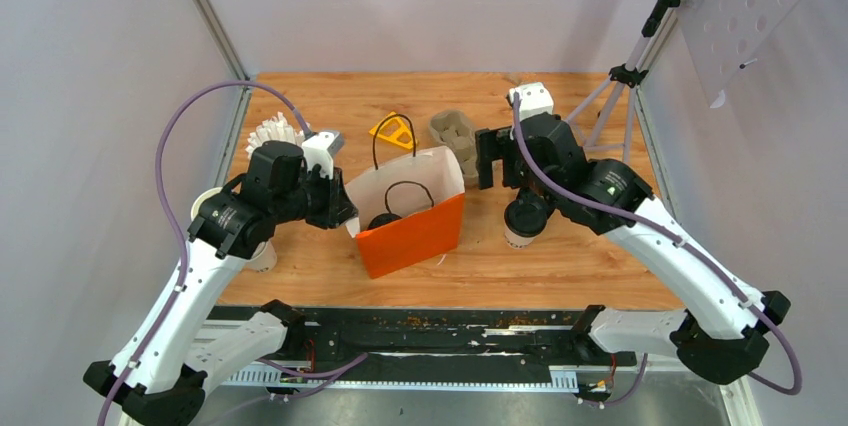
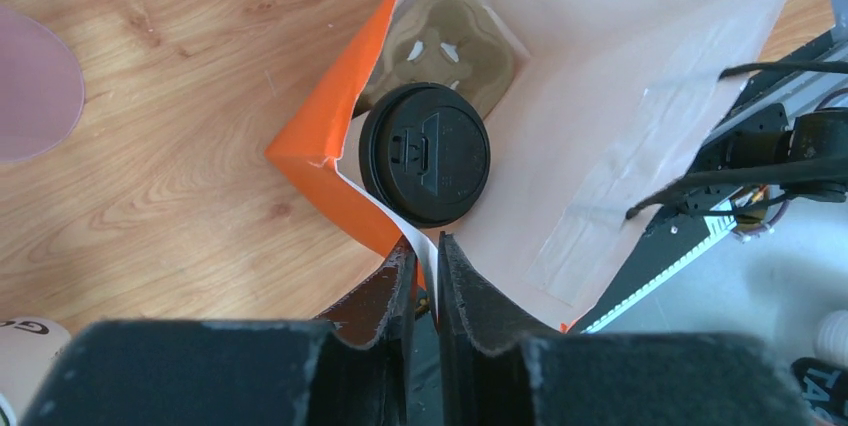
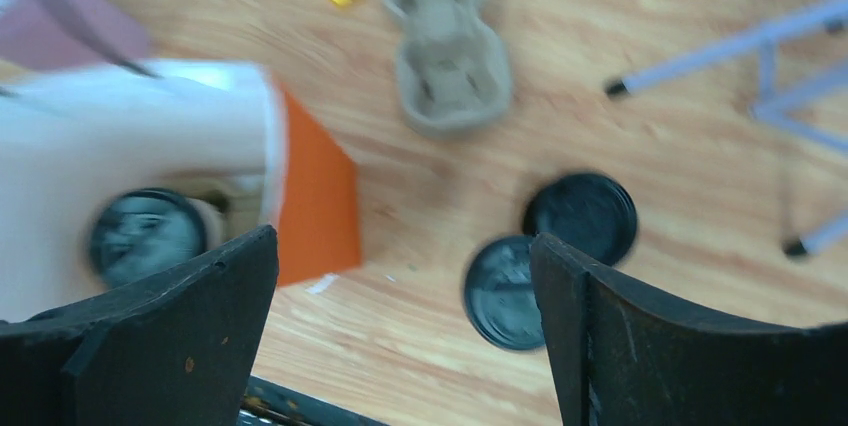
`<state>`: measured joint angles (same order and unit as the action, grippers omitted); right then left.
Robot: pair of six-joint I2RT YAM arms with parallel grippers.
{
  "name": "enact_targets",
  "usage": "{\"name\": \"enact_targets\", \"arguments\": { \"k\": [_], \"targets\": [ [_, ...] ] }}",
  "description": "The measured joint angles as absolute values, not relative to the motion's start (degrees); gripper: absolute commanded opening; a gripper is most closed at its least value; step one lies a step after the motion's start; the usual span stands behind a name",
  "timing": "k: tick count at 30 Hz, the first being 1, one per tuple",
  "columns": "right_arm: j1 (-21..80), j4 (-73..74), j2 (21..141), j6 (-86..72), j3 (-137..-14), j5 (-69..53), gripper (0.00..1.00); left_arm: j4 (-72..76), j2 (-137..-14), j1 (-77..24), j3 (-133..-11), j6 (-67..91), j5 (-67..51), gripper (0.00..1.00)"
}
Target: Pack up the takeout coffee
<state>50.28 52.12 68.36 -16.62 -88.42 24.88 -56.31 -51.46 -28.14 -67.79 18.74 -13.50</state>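
An orange paper bag (image 1: 415,231) with a white inside stands mid-table. One takeout coffee cup with a black lid (image 2: 425,153) stands inside it on a pulp carrier (image 2: 450,41); that cup also shows in the overhead view (image 1: 384,220) and, blurred, in the right wrist view (image 3: 147,236). My left gripper (image 2: 425,256) is shut on the bag's left rim (image 2: 420,241), the paper wall pinched in a narrow gap. Two more black-lidded cups (image 3: 580,214) (image 3: 505,291) stand on the table right of the bag. My right gripper (image 3: 400,246) hangs wide open above the wood between the bag and these cups, holding nothing.
A second pulp carrier (image 1: 455,131) and a yellow plastic piece (image 1: 395,131) lie behind the bag. A bunch of thin white sticks (image 1: 275,131) is at the back left. A tripod (image 1: 620,96) stands at the right. A white cup (image 2: 25,346) stands near the left arm.
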Motion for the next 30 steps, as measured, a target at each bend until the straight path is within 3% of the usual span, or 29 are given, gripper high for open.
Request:
{"name": "enact_targets", "arguments": {
  "k": [6,15,23,30],
  "targets": [
    [39.4,55.2,67.5,-19.8,-76.2,22.1,0.96,-56.3,-51.5,-28.1,-67.8,18.7,-12.7,0.27],
    [30.0,57.6,72.0,-21.0,-71.7,12.4,0.9,-56.4,-51.5,-28.1,-68.2,18.3,-11.0,0.53],
    [24.6,61.3,77.4,-19.2,-71.6,5.0,0.91,-57.9,-51.4,-28.1,-70.8,18.0,-8.8,0.59],
    [23.4,63.0,79.8,-17.4,-71.6,2.2,0.84,-59.0,-51.4,-28.1,-70.9,17.8,-7.7,0.6]
  ]
}}
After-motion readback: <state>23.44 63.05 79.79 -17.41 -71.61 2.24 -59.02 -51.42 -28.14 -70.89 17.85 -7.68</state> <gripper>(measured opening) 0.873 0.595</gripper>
